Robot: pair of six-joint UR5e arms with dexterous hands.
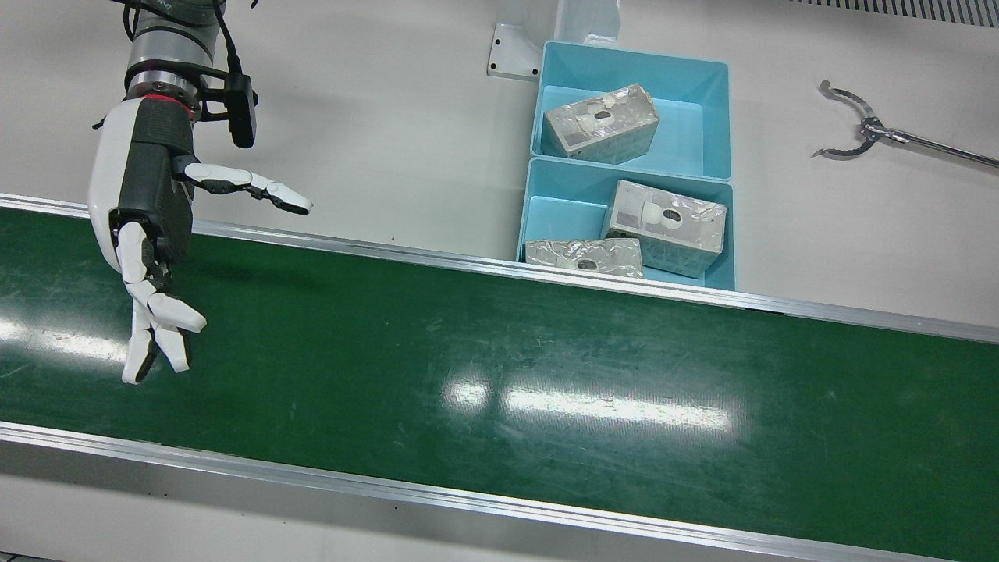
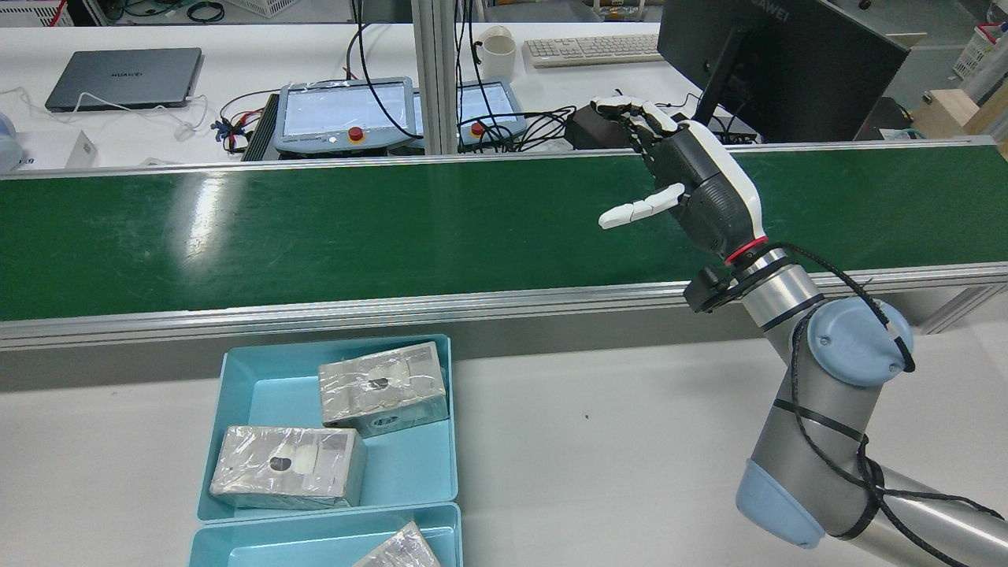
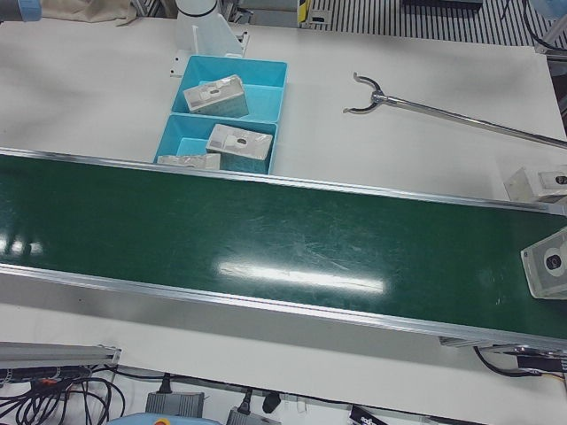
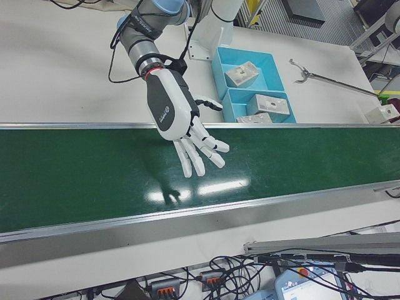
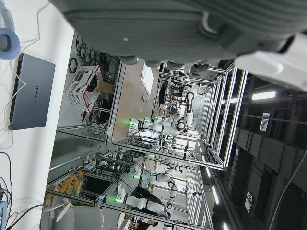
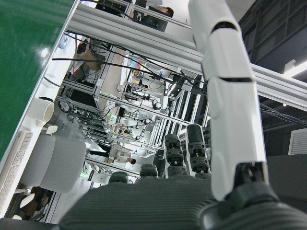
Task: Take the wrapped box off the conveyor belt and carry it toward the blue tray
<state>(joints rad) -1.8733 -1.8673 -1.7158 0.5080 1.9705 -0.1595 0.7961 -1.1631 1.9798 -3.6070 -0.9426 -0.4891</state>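
Note:
A foil-wrapped box [image 3: 551,263] lies on the green conveyor belt [image 1: 499,367] at its far end, seen only at the right edge of the left-front view. My right hand [image 1: 152,226] is open and empty, fingers spread above the other end of the belt, far from that box. It also shows in the rear view [image 2: 693,185] and the right-front view [image 4: 178,119]. The blue tray [image 1: 538,101] stands beside the belt's far rail and holds three wrapped boxes [image 1: 601,123]. My left hand [image 5: 192,28] shows only as a dark palm in its own view.
A metal grabber tool [image 1: 858,129] lies on the white table right of the tray. Another wrapped box [image 3: 540,181] sits off the belt on the table near its end. Control pendants [image 2: 339,114], cables and a monitor stand beyond the belt in the rear view.

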